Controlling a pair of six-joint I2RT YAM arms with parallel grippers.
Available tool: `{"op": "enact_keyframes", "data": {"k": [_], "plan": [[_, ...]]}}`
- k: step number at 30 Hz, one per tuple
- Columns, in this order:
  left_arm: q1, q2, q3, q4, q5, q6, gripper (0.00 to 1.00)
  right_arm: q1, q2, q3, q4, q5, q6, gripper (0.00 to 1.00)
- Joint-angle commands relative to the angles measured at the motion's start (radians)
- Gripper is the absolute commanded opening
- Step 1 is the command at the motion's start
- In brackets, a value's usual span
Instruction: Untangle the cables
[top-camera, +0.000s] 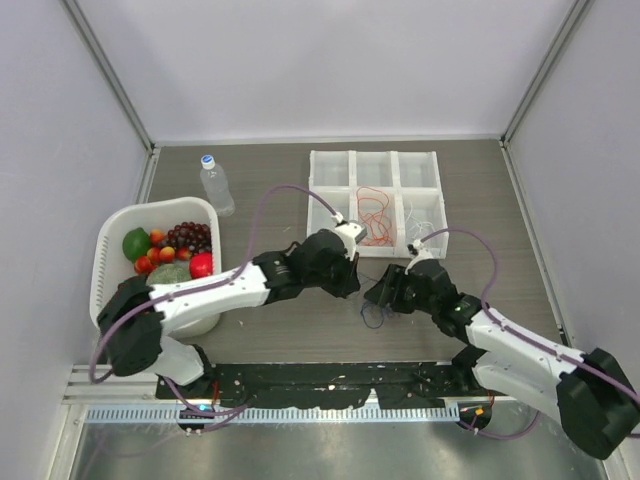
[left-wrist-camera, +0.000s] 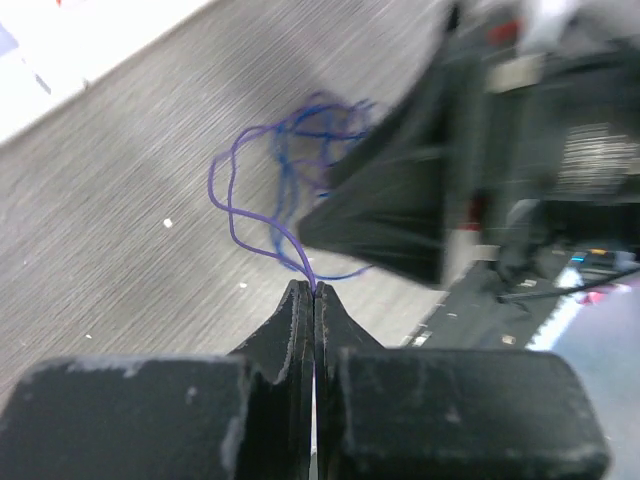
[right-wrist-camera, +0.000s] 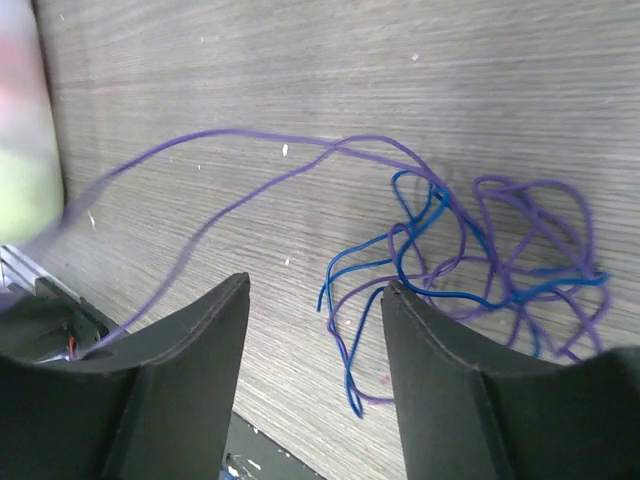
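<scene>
A tangle of thin purple and blue cables (top-camera: 373, 317) lies on the wooden table between my two grippers. My left gripper (left-wrist-camera: 314, 287) is shut on one purple strand, which runs from its tips up to the tangle (left-wrist-camera: 300, 150). In the top view the left gripper (top-camera: 354, 288) sits just left of the tangle. My right gripper (right-wrist-camera: 315, 282) is open and empty, its fingers low over the table with the blue and purple loops (right-wrist-camera: 480, 250) partly between and beyond them. Orange-red cables (top-camera: 372, 215) and white cables (top-camera: 420, 215) lie in a white compartment tray (top-camera: 330, 165).
A white basket (top-camera: 105, 275) of fruit stands at the left, under the left arm. A clear water bottle (top-camera: 215, 185) stands behind it. A black mat (top-camera: 330, 382) runs along the table's near edge. Grey walls close in three sides.
</scene>
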Motion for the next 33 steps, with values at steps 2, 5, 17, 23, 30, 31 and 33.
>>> {"op": "enact_keyframes", "data": {"k": [2,5,17,23,30,31,33], "plan": [[-0.005,-0.191,0.041,-0.039,0.151,0.067,0.00,0.119,0.152,0.048,0.168,0.202,0.075,0.65],[-0.005,-0.281,0.079,-0.068,0.215,0.097,0.00,0.139,0.195,0.039,0.183,0.303,0.135,0.64],[-0.005,-0.671,0.325,-0.170,0.188,0.202,0.00,0.136,-0.041,-0.065,-0.071,0.655,0.244,0.42],[-0.004,-0.656,0.553,-0.352,-0.078,0.257,0.00,0.132,-0.176,-0.061,-0.245,0.772,0.308,0.36],[-0.005,-0.659,0.603,-0.486,-0.361,0.269,0.00,0.131,-0.247,0.008,-0.406,0.887,0.334,0.33],[-0.005,-0.671,0.597,-0.481,-0.390,0.263,0.00,0.131,-0.251,0.028,-0.456,0.907,0.346,0.33],[-0.005,-0.703,0.569,-0.460,-0.406,0.256,0.00,0.131,-0.267,0.045,-0.477,0.932,0.334,0.34]]}}
